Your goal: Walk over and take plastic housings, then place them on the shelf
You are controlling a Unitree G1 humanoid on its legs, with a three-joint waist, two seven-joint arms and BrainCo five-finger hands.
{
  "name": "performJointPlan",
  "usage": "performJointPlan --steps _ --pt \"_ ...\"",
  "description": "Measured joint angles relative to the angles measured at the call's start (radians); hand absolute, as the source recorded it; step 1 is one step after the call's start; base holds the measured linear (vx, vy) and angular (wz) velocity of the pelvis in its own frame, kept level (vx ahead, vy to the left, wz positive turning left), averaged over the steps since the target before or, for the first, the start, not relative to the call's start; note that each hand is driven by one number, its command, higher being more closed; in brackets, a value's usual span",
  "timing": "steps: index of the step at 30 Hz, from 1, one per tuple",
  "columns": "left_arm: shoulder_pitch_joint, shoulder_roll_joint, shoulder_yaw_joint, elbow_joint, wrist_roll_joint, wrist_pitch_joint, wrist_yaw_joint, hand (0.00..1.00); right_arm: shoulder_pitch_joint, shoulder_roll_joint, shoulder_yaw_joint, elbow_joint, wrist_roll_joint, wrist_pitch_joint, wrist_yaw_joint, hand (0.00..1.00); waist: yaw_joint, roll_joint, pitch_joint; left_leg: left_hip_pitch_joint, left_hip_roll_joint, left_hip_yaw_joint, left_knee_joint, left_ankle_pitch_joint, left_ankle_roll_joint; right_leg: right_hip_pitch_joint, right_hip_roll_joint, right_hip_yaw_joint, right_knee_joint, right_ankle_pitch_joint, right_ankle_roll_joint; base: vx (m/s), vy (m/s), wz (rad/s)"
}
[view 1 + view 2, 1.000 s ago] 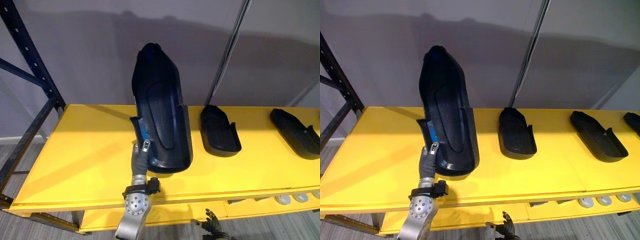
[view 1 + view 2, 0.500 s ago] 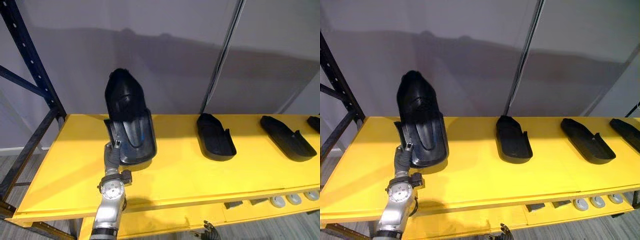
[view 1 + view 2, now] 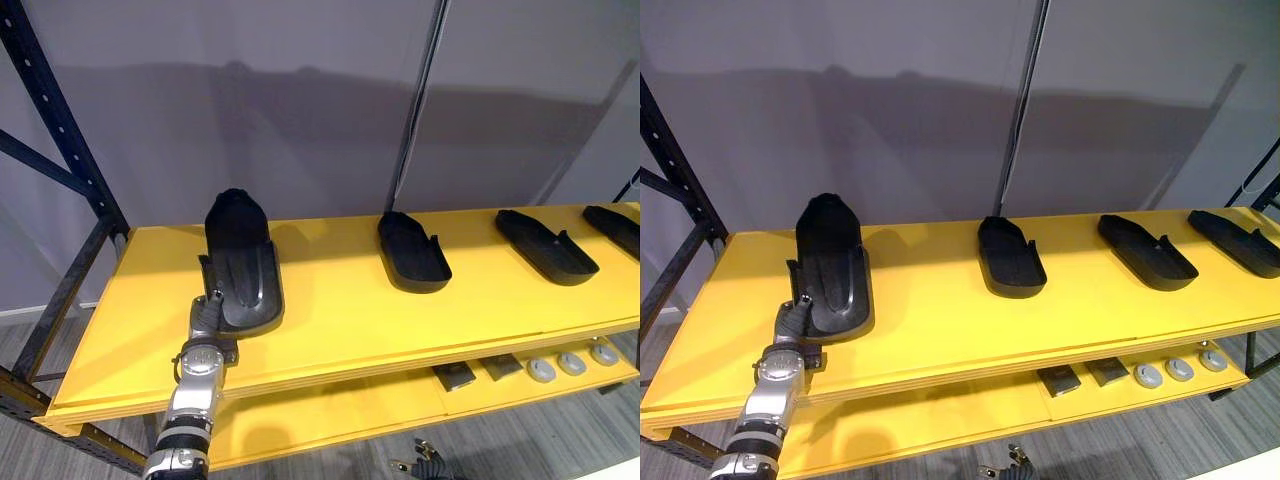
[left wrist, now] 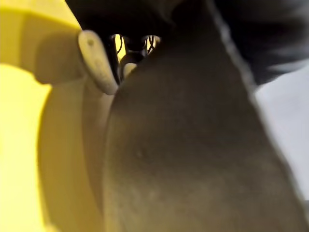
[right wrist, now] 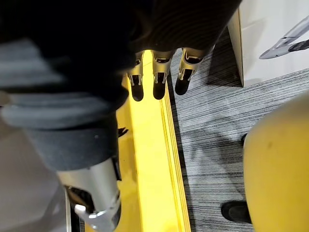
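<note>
Gripping hand: the left hand [image 3: 205, 318] is at the 7 o'clock corner of the plastic housing [image 3: 243, 262], with its fingers [image 4: 98, 62] clamped on the near rim.
Housing: black and long, hollow side up, lying low on the yellow shelf [image 3: 340, 320]. Its rounded end points to 12 o'clock and its broad end to 6 o'clock.
Housing's place: toward the 9 o'clock end of the shelf, near the dark rack upright [image 3: 62, 150].
Wrist close-up: the dark wall of the housing lies right against the left hand, with yellow board beside it.
Idle hand: the right hand [image 3: 428, 462] hangs low at 6 o'clock, below the shelf's front edge. Its fingers [image 5: 137, 83] are straight and slack, grasping nothing, over the grey floor [image 5: 203, 145].
Row toward 3 o'clock: a second housing [image 3: 412, 252] lies mid-shelf, a third housing [image 3: 546, 246] beyond it, and a fourth housing [image 3: 613, 229] at the far 3 o'clock end. All three are well apart from each other and from the held one.
Lower board: [image 3: 330, 415] yellow too. At its 3 o'clock end it carries round grey pieces [image 3: 571, 363] and dark flat pieces [image 3: 455, 376].
</note>
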Motion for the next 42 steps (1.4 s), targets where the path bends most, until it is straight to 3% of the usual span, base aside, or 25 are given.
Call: performJointPlan --steps 6,16,26,32,42 --pt "-0.039 0.024 0.012 0.036 0.022 0.007 0.011 0.00 -0.029 0.003 -0.009 0.039 0.000 0.000 0.000 0.00 0.001 -0.011 0.019 0.024 -0.020 -0.024 0.000 -0.007 0.007 0.032 -0.013 -0.003 0.000 0.015 0.011 0.05 0.010 0.13" --pt "-0.081 0.025 0.029 0.033 0.050 0.013 0.037 0.00 -0.064 0.005 -0.011 0.071 0.000 0.000 0.001 0.00 0.003 -0.017 0.049 0.038 -0.008 -0.031 0.001 -0.014 -0.002 0.062 0.004 -0.006 -0.024 0.015 0.013 0.03 -0.044 0.01" --pt "-0.078 0.025 0.024 -0.033 0.027 0.011 -0.049 0.00 -0.081 0.004 -0.011 0.078 -0.002 0.001 0.011 0.00 0.004 -0.021 0.079 0.048 -0.004 -0.031 0.000 -0.016 -0.005 0.071 0.006 -0.006 -0.026 0.014 0.013 -0.03 -0.023 -0.01" --pt "-0.013 0.012 0.016 -0.143 -0.005 0.002 -0.048 0.00 -0.083 0.005 -0.011 0.076 -0.021 0.001 0.021 0.00 0.005 -0.031 0.087 0.050 -0.005 -0.031 0.000 -0.018 -0.003 0.072 0.002 -0.007 -0.026 0.014 0.013 -0.03 -0.005 0.00" --pt "0.142 -0.077 -0.016 -0.371 -0.023 -0.037 -0.030 0.00 -0.079 0.013 -0.029 0.077 -0.043 0.004 0.021 0.00 0.026 -0.033 0.088 0.049 -0.010 -0.054 0.000 -0.019 -0.002 0.088 -0.001 -0.030 -0.037 0.012 0.017 -0.01 -0.017 0.07"
